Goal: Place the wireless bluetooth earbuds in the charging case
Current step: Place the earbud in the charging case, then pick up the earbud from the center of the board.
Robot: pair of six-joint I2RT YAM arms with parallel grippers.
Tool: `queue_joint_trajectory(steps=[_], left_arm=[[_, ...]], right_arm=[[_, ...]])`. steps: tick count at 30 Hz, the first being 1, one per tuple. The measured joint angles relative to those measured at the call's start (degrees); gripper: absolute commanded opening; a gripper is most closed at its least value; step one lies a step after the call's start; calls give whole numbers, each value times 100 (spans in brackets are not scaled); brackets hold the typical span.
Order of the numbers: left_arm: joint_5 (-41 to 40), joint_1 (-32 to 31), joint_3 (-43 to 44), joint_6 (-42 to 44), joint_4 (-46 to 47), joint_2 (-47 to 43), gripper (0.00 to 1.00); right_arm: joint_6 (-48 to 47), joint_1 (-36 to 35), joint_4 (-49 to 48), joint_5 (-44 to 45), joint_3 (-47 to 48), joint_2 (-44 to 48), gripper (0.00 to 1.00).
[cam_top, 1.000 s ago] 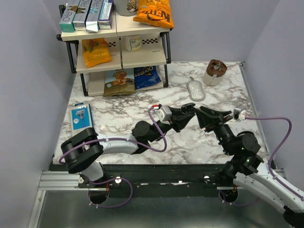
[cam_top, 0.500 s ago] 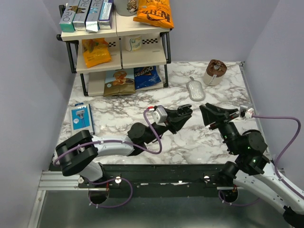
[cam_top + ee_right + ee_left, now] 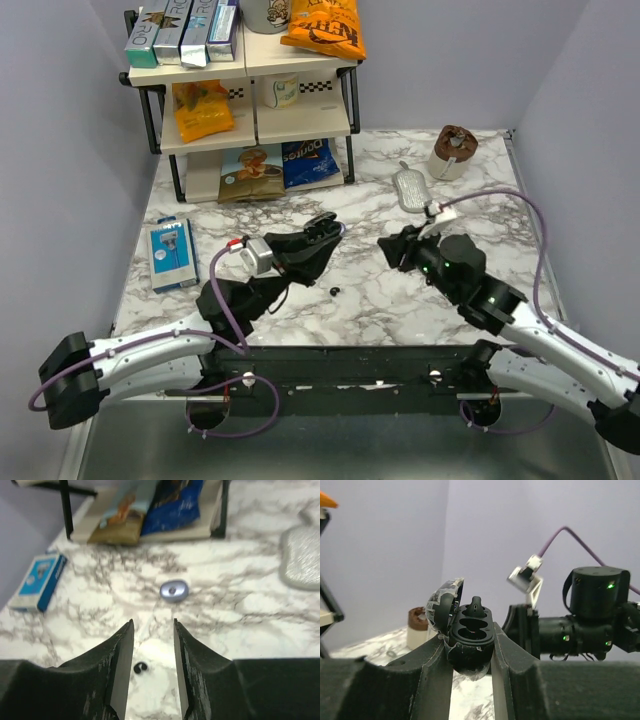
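Right gripper (image 3: 153, 625): fingers spread apart, holding nothing, pointed down at the marble table (image 3: 470, 215).
Loose earbud (image 3: 140, 667): a tiny glossy black bud lying on the table; in the right wrist view it shows in the gap between the spread fingers, closer to the left one.
Left gripper (image 3: 469, 645): raised off the table, fingers clamped on the charging case (image 3: 470, 632) from both sides.
Charging case: black and rounded, lid swung open to the left.
Seated earbud (image 3: 476, 604): stands in the case's farther socket, its tip poking up.
Small blue oval object (image 3: 173, 591): flat on the table, beyond the loose earbud.
Blue box (image 3: 170, 253): near the left table edge.
Grey pouch (image 3: 411, 189): far right, near a brown cup (image 3: 453, 150).
Shelf rack (image 3: 300, 128): at the back left, holding snack bags.
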State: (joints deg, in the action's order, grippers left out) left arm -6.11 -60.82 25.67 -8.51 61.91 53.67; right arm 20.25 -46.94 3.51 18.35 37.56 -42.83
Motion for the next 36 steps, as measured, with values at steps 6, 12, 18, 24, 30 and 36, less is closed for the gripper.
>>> queue_joint_trajectory(steps=[6,12,18,24,30,36], left_arm=[[-645,0,-227,103,-1322,-1069,0],[-1086,0,-520,98,-2079,-1676,0],[-1279,0,-616,96,-2350,-1978,0],[-1340,0,-730,79,-2455,-2140,0],[-1390,-4,-844,46,-2496,-2267,0],[-1419,-4,-870,13,-2533,-2369,0]], right_arm=[[389,0,22,-1303,-4,-1506,41],[750,0,-291,-2341,-11,-2702,35],[1005,0,-507,-2820,127,-3683,38],[1086,-42,-570,-2999,400,-4245,50],[1106,-129,-575,-2986,682,-4636,50],[1123,-149,-483,-2839,765,-4913,49]])
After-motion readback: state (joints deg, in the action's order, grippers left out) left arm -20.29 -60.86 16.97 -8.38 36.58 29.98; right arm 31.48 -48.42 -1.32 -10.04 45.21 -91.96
